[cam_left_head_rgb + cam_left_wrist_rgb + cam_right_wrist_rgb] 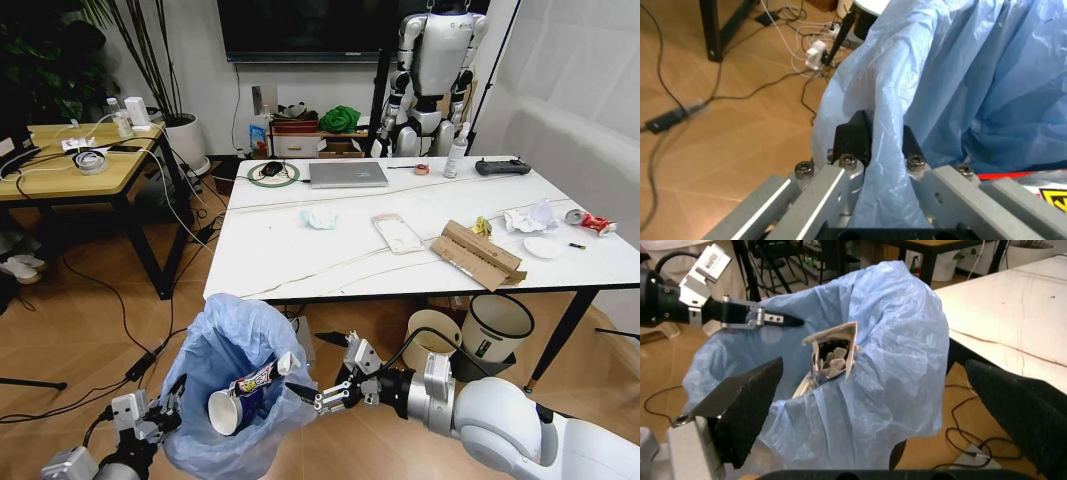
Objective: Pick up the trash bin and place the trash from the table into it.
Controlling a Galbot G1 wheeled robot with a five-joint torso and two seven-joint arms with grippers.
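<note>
While the left gripper (pixel 172 397) sits lower left of the head view, pinched closed on a fold of the trash bin (pixel 235 385) liner, the right gripper (pixel 322 370) hangs lower centre just beside the bag, jaws spread wide, nothing held. Bin contents: 1 paper cup (pixel 245 397), lying tilted, and 1 printed snack wrapper. On the table (pixel 300 255), upper right: 2 crumpled tissues, approx., 1 torn cardboard (pixel 477 254), 1 paper plate (pixel 543 247), 1 red can (pixel 597 223), 1 flat packet (pixel 398 233). Under the table: 2 other bins.
</note>
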